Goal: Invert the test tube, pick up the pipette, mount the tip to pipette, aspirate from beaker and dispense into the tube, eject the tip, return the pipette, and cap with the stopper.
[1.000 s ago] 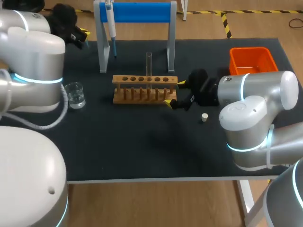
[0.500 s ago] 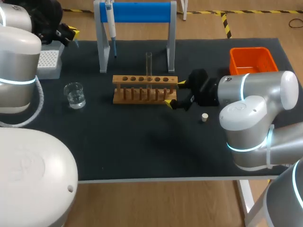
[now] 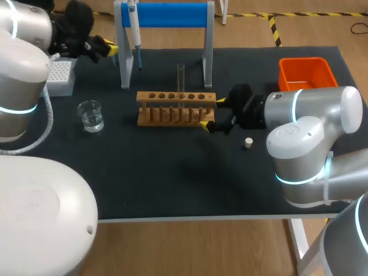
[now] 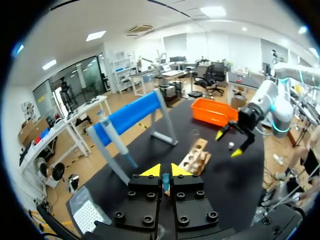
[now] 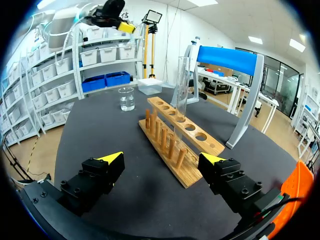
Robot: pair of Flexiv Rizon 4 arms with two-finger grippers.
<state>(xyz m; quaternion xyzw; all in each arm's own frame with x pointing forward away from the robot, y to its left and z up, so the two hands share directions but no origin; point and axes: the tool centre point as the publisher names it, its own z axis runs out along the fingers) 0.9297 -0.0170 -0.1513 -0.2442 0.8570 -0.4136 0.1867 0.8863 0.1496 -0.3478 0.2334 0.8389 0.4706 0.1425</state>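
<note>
Test tube (image 3: 180, 77): upright in a middle hole of wooden rack (image 3: 175, 109), mid-table; no other tubes in rack. From R wrist, tube (image 5: 182, 85) straight ahead of the claw, rack (image 5: 177, 145) running away from it.

R gripper (image 3: 213, 112): at rack's right end, claw spread wide, gripping nothing. From its own cam (image 5: 162, 159), rack's near end between the two tips; contact w/ either tip not clear.

L gripper (image 3: 110, 47): above back-left of table, between tip box (image 3: 60, 75) and left leg of blue-barred stand (image 3: 167, 14). Own cam (image 4: 164, 172): fingers almost together, only a thin slit, small blue piece held.

Pipette (image 3: 133, 23): hanging at left end of stand's bar, behind rack; also ahead of L claw (image 4: 111, 131).

Beaker (image 3: 91, 115): clear liquid inside, left of rack, well apart.

Stopper (image 3: 248, 142): lying on table, right of rack, near R claw.

Orange bin (image 3: 306, 72): back-right corner.
</note>
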